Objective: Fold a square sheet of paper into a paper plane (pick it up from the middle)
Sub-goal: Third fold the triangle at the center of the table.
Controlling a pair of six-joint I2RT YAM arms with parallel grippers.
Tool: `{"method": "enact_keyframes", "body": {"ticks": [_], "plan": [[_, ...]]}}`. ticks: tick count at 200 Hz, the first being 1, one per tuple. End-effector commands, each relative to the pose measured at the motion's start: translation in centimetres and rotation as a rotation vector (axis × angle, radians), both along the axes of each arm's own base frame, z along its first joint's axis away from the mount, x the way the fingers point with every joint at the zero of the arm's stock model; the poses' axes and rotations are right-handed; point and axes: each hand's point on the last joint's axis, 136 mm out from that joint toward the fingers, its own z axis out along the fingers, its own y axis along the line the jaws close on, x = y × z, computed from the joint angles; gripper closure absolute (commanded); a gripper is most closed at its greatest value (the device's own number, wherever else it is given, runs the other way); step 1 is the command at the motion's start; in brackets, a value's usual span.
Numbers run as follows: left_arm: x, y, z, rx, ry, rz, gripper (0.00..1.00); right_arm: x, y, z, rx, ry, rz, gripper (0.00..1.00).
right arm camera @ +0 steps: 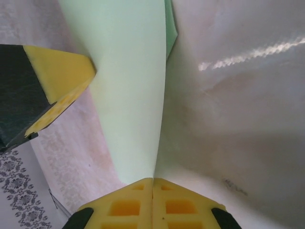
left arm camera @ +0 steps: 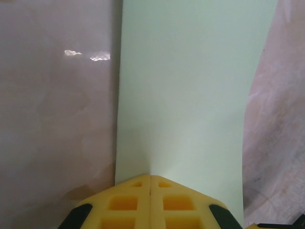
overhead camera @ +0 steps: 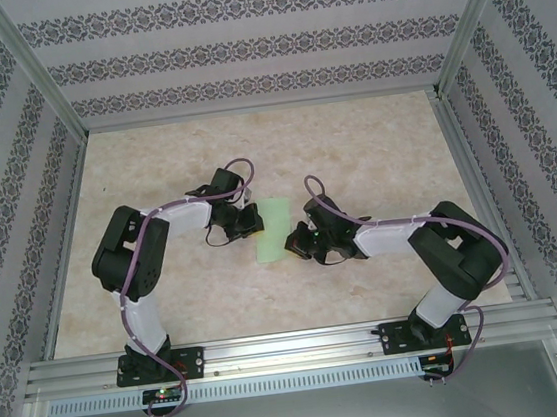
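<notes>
Two edges of paper (overhead camera: pixel 273 227) between left fingers (left arm camera: pixel 125 204), right fingers (right arm camera: pixel 125 207).

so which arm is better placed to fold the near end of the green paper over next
Right, most likely. The right tool is shut on the thin pale green square sheet of paper close to its near end in the top view; the left tool pinches the opposite edge farther toward the back.

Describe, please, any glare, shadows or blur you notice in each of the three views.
Left wrist: two small white glare streaks on the table, and a dark shadow band along the left edge of the paper. Right wrist: a longer glare streak on the table, right of the paper. Top external: even light and sharp focus.
</notes>
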Motion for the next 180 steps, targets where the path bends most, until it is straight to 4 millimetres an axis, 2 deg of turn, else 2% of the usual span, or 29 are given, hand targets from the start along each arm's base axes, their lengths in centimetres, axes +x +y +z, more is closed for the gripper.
{"method": "enact_keyframes", "body": {"ticks": [1,14,45,71,109,124,148,180], "plan": [[0.4,-1.0,3.0,-0.055,-0.089,-0.052,0.93,-1.2,-1.0,0.2,-0.071,0.015,0.050,0.96],[0.3,-1.8,3.4,-0.103,-0.079,-0.060,0.93,-2.3,-1.7,-0.2,-0.112,0.049,0.092,0.96],[-0.2,-2.4,1.8,-0.094,-0.042,-0.072,0.94,-3.4,-2.2,-0.3,-0.147,0.085,0.141,0.96],[-0.5,-1.9,0.3,-0.046,-0.013,-0.068,0.94,-2.8,-2.0,0.2,-0.145,0.062,0.128,0.93],[-0.6,-1.3,-0.9,0.005,0.004,-0.070,0.95,-1.4,-1.0,1.5,-0.089,0.018,0.087,0.80],[-0.6,-1.1,-1.1,0.016,0.006,-0.069,0.95,-1.3,-0.9,1.8,-0.078,0.014,0.076,0.78],[-0.6,-0.9,-1.4,0.034,0.006,-0.067,0.95,-1.5,-1.2,2.1,-0.077,0.015,0.063,0.78],[-0.6,-0.7,-1.9,0.045,0.018,-0.063,0.95,-1.8,-1.4,2.1,-0.067,0.033,0.043,0.85]]}}
